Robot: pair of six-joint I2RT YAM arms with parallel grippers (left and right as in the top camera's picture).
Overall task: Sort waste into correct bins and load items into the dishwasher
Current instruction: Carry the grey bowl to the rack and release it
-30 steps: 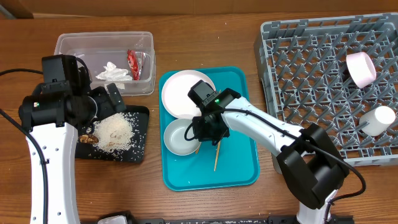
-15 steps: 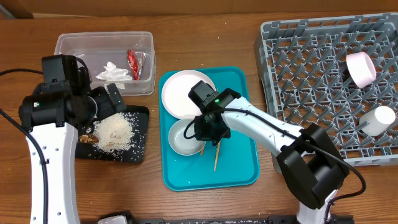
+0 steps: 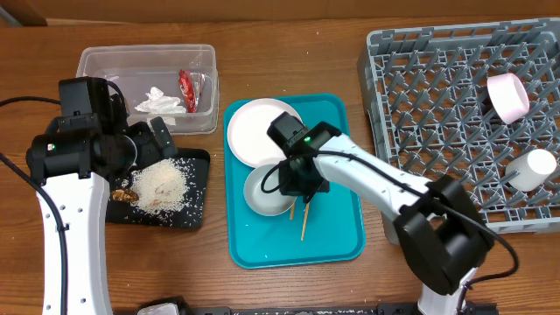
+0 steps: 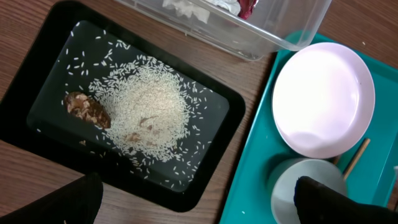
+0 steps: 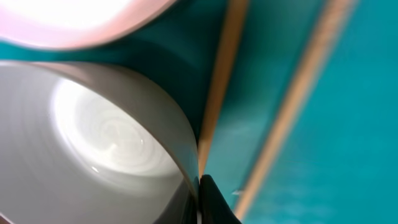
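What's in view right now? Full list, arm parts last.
table: 1, brown wood, under everything
clear tub: 1, clear, far left
tissue: 1, white, in clear tub
wrapper: 1, red, in clear tub
black tray: 1, black, near left
rice: pile, white, in black tray
food scrap: 1, brown, beside rice
teal tray: 1, teal, centre
plate: 1, white, teal tray
white bowl: 1, white, teal tray
chopsticks: 2, wooden, teal tray
dish rack: 1, grey, right
pinkish bowl: 1, pinkish, dish rack
cup: 1, white, dish rack
left gripper: open, over black tray
right gripper: shut on white bowl's rim
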